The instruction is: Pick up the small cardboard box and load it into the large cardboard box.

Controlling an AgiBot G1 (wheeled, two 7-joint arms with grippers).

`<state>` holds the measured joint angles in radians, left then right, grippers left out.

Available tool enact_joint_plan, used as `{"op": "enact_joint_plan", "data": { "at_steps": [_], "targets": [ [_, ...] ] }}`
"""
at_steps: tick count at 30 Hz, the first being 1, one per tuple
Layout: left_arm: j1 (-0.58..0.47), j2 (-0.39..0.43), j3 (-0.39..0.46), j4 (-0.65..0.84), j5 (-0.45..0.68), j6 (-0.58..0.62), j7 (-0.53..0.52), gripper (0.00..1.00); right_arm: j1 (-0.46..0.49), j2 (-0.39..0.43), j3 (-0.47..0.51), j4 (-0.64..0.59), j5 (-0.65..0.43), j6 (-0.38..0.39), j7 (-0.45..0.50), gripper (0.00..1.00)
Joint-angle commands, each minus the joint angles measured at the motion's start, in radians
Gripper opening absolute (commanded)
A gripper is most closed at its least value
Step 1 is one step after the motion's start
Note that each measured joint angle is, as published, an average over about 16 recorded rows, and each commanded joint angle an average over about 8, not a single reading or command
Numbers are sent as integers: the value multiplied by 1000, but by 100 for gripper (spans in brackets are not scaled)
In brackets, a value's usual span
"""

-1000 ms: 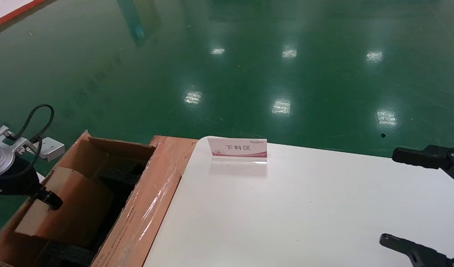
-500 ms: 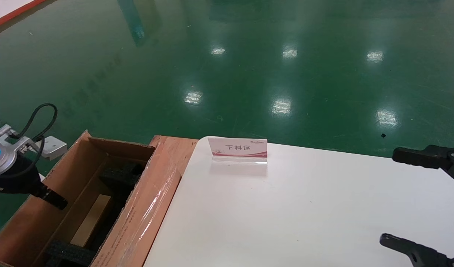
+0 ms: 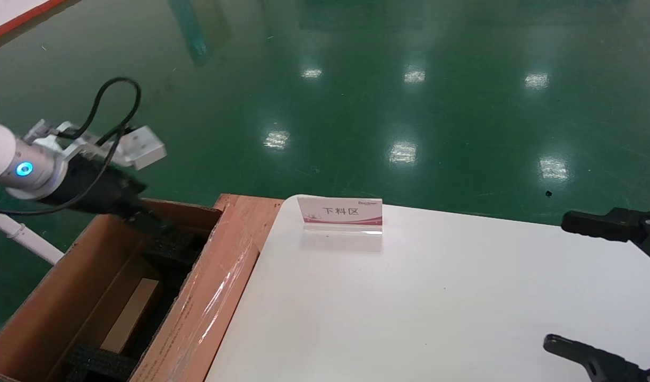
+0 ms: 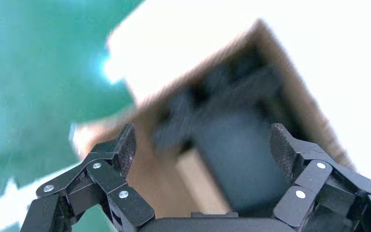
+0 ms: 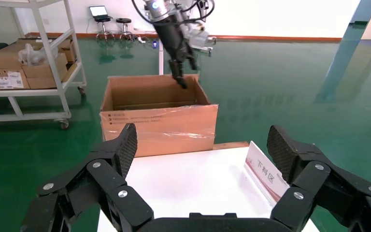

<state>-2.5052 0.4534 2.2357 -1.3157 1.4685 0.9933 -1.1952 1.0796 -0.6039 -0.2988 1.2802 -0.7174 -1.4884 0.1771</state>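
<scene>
Left gripper (image 3: 149,223) empty, fingers spread above large cardboard box (image 3: 208,297) – small cardboard box (image 3: 131,314) inside, sign (image 3: 339,212) nearby

Small cardboard box (image 3: 129,315) inside large cardboard box (image 3: 208,297)

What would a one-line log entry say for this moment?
left gripper: open, empty, above large cardboard box | small cardboard box: inside it | right gripper: open, parked over table
</scene>
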Motion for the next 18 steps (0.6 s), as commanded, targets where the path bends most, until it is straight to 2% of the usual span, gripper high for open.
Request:
{"op": "enact_joint_plan", "data": {
  "at_steps": [1, 5, 12, 18],
  "targets": [
    [-5, -14, -26, -25, -44, -38, 57, 100, 0, 0, 0, 0, 0, 0, 0, 100],
    [11, -17, -53, -25, -115, -74, 130, 100, 0, 0, 0, 0, 0, 0, 0, 100],
    [45, -10, -98, -26, -159, -81, 169, 100, 0, 0, 0, 0, 0, 0, 0, 100],
    [151, 4, -241, -22, -206, -38, 234, 100, 0, 0, -1, -1, 0, 0, -1, 100]
  ]
}}
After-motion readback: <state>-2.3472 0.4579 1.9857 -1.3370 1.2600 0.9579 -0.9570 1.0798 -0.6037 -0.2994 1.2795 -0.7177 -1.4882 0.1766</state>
